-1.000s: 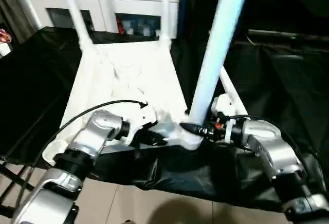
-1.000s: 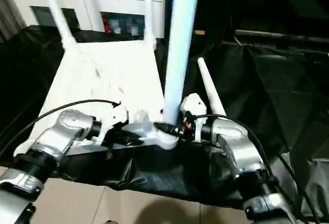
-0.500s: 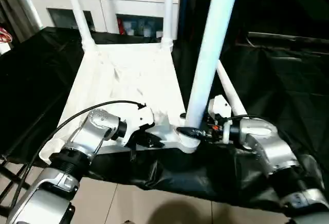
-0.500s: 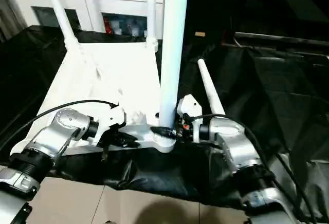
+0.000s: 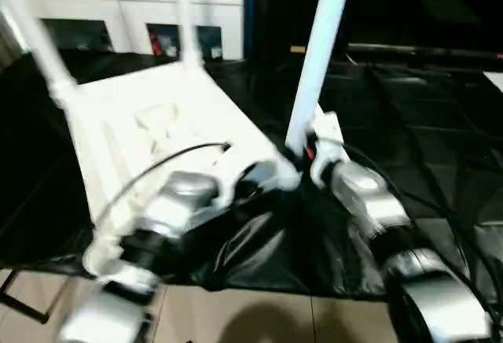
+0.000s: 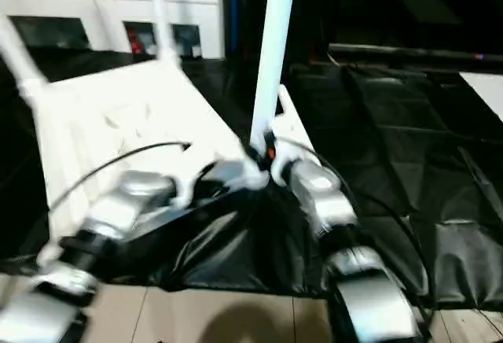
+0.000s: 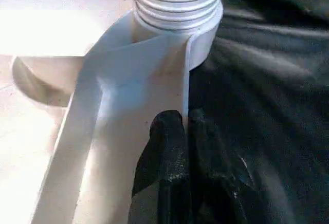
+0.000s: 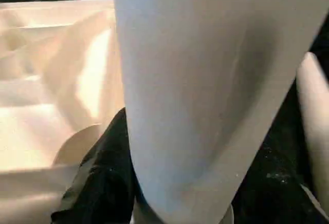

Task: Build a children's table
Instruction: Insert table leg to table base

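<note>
Now the children's table (image 5: 149, 123) lies upside down on a black cloth (image 5: 424, 123). Its near leg (image 5: 318, 52) stands upright in the corner socket (image 7: 177, 8). The left gripper (image 7: 177, 131) pinches the table's rim, and the right gripper (image 8: 110, 178) clasps the near leg low down.

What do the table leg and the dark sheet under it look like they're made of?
Leg: probably moulded plastic, smooth, faintly glossy white; ridged thread at its base. Sheet: likely thin plastic film or coated fabric; black, creased, with shiny highlights.
</note>
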Controlling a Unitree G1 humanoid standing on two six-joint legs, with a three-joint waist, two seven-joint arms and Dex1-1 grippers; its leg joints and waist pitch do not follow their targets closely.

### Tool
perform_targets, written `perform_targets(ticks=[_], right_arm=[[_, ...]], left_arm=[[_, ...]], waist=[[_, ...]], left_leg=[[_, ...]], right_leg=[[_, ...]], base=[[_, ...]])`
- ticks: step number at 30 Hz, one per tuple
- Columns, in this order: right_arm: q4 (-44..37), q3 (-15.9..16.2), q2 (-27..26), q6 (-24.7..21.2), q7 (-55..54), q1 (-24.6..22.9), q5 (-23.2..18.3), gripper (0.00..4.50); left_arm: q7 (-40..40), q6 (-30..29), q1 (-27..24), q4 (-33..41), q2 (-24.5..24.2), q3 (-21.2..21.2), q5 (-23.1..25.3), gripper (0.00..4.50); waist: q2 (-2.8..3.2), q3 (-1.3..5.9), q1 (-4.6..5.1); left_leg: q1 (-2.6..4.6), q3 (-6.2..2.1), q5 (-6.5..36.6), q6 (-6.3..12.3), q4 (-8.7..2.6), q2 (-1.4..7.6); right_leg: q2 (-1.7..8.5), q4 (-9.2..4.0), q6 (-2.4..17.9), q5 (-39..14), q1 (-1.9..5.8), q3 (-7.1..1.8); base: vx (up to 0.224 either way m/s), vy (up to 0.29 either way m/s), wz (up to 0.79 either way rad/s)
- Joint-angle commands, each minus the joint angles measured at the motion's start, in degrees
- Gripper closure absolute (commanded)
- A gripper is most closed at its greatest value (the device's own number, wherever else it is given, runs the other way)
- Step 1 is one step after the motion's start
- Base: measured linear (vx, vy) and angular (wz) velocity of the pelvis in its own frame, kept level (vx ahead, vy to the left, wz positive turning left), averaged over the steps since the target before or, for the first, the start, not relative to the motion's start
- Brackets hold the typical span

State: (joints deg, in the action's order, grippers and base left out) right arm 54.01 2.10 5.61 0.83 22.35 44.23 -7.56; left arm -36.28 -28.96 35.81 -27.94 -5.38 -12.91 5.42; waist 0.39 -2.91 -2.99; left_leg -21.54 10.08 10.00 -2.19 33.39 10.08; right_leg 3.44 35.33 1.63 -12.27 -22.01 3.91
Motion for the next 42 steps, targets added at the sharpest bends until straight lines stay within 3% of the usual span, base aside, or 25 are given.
perform_targets(ticks=[1, 3, 5, 9, 12, 14, 18, 24, 28, 30, 32, 33, 35, 39, 42], right_arm=[[5.8, 1.8, -2.2, -2.9, 0.3, -2.7, 1.7, 2.61], [6.2, 1.9, -2.5, -2.5, 0.9, -2.6, 1.7, 2.61], [6.4, 1.9, -2.6, -2.3, 1.1, -2.6, 1.7, 2.61], [8.3, 1.2, -3.0, -1.3, 0.9, -2.0, 2.2, 2.61], [8.5, 0.3, -3.0, -1.4, 2.1, -1.6, 1.6, 2.61], [8.5, -0.3, -2.9, -1.5, 3.1, -1.2, 0.9, 2.05], [8.5, -0.4, -2.4, -0.4, 4.7, -0.3, 1.2, 1.74], [6.1, -0.7, -1.0, 0.2, 8.7, -0.2, 1.3, 1.25], [0.9, 1.5, 1.3, 0.1, 14.7, -1.9, 1.7, 0.92], [-3.0, 3.1, 3.2, -0.3, 18.4, -3.5, 2.0, 0.80], [-6.0, 3.8, 4.6, -0.6, 21.5, -4.9, 1.8, 0.80], [-8.6, 4.6, 5.8, -0.9, 24.0, -6.1, 1.6, 0.80], [-10.2, 5.0, 6.7, -1.2, 25.5, -6.9, 1.5, 0.80], [-20.7, 8.5, 12.3, -2.6, 36.1, -12.7, 0.9, 0.80], [-22.5, 9.3, 13.4, -3.3, 38.0, -13.7, 0.7, 0.80]], left_arm=[[1.9, 2.5, 1.9, 4.2, 0.6, 0.4, 0.1, 4.50], [2.7, 2.6, 1.9, 3.6, 0.4, 0.0, 0.6, 4.50], [2.8, 2.3, 1.9, 3.6, 0.3, 0.0, 0.5, 4.50], [2.7, 1.2, 1.3, 5.3, -0.3, -0.4, 0.8, 4.50], [1.5, 2.2, 1.2, 5.3, -1.2, -1.0, 0.7, 4.50], [0.5, 2.7, 1.0, 5.5, -1.8, -1.3, 0.4, 4.50], [-2.5, 4.3, 0.5, 6.6, -3.2, -2.2, -0.3, 4.50], [-6.7, 5.3, -0.3, 8.2, -5.0, -3.4, -1.6, 4.50], [-9.9, 6.3, -0.6, 8.3, -6.1, -3.5, -2.6, 4.50], [-12.6, 7.2, -0.8, 8.1, -6.9, -3.5, -3.7, 4.50], [-14.5, 8.2, -0.9, 7.8, -7.5, -3.5, -4.5, 4.50], [-16.7, 9.0, -1.0, 7.8, -8.0, -3.4, -5.6, 4.50], [-18.2, 9.6, -1.2, 7.7, -8.3, -3.3, -6.3, 4.50], [-27.5, 13.6, -1.2, 6.4, -11.4, -4.9, -8.2, 4.50], [-29.3, 15.1, -0.9, 5.5, -12.3, -5.7, -7.7, 4.50]], waist=[[0.03, 3.76, -0.81], [-0.22, 3.78, -1.05], [-0.14, 3.64, -1.18], [0.10, 3.36, -1.08], [0.41, 3.28, -0.94], [0.35, 3.42, -0.95], [0.36, 3.60, -1.02], [0.55, 3.50, -1.31], [0.54, 3.89, -2.22], [0.47, 4.37, -2.65], [0.49, 4.42, -2.99], [0.87, 4.49, -3.24], [0.65, 4.37, -3.76], [1.03, 3.88, -4.77], [1.10, 3.67, -5.32]], left_leg=[[0.14, -1.43, 8.0, 2.67, -3.73, 3.33], [0.33, -1.20, 5.6, 4.80, -3.48, 3.24], [0.40, -1.15, 6.3, 5.10, -3.58, 3.29], [0.72, -1.29, 10.6, 2.96, -3.99, 3.61], [0.81, -1.34, 11.7, 2.08, -4.14, 3.59], [0.75, -1.32, 11.1, 2.15, -4.06, 3.57], [0.62, -1.26, 8.7, 3.09, -3.83, 3.55], [0.88, -1.25, 9.9, 2.75, -3.94, 3.73], [0.76, -1.18, 5.7, 4.11, -3.43, 3.66], [0.37, -1.15, 1.2, 6.20, -2.71, 3.38], [0.17, -1.15, -0.1, 7.73, -2.43, 3.45], [0.19, -1.10, 0.3, 8.00, -2.26, 3.55], [0.18, -1.08, 1.4, 7.95, -2.24, 3.71], [0.41, -1.05, 7.3, 5.40, -2.61, 3.95], [0.57, -1.01, 9.9, 3.71, -2.80, 3.91]], right_leg=[[5.71, -4.09, 13.6, -2.4, 2.78, -3.08], [5.68, -3.74, 14.6, 2.7, 2.83, -3.00], [5.73, -3.91, 15.0, 1.8, 2.87, -2.96], [5.78, -4.50, 14.3, -4.8, 2.68, -3.02], [5.63, -4.51, 14.1, -5.4, 2.62, -3.11], [5.64, -4.34, 14.3, -3.7, 2.75, -3.13], [5.75, -3.90, 15.4, 0.2, 2.94, -3.09], [5.68, -3.91, 15.5, -1.1, 2.76, -3.05], [5.54, -3.19, 15.8, 4.9, 2.96, -3.00], [5.41, -2.30, 16.1, 12.0, 2.96, -2.94], [5.39, -2.04, 16.1, 14.6, 2.78, -2.83], [5.38, -1.90, 16.3, 14.5, 2.57, -2.78], [5.28, -2.06, 16.0, 12.9, 2.47, -2.72], [5.39, -2.87, 14.8, 3.9, 2.13, -2.86], [5.45, -3.35, 13.8, -1.3, 1.86, -3.08]], base=[[0.000, 0.000, 0.00], [0.000, 0.000, 0.00], [0.000, 0.000, 0.00], [0.000, 0.000, 0.00], [0.000, 0.000, 0.00], [0.000, 0.000, 0.00], [0.000, 0.000, 0.00], [0.000, 0.000, 0.00], [0.000, 0.000, 0.00], [0.000, 0.000, 0.00], [0.000, 0.000, 0.00], [0.000, 0.000, 0.00], [0.000, 0.000, 0.00], [0.000, 0.000, 0.00], [0.000, 0.000, 0.00]])
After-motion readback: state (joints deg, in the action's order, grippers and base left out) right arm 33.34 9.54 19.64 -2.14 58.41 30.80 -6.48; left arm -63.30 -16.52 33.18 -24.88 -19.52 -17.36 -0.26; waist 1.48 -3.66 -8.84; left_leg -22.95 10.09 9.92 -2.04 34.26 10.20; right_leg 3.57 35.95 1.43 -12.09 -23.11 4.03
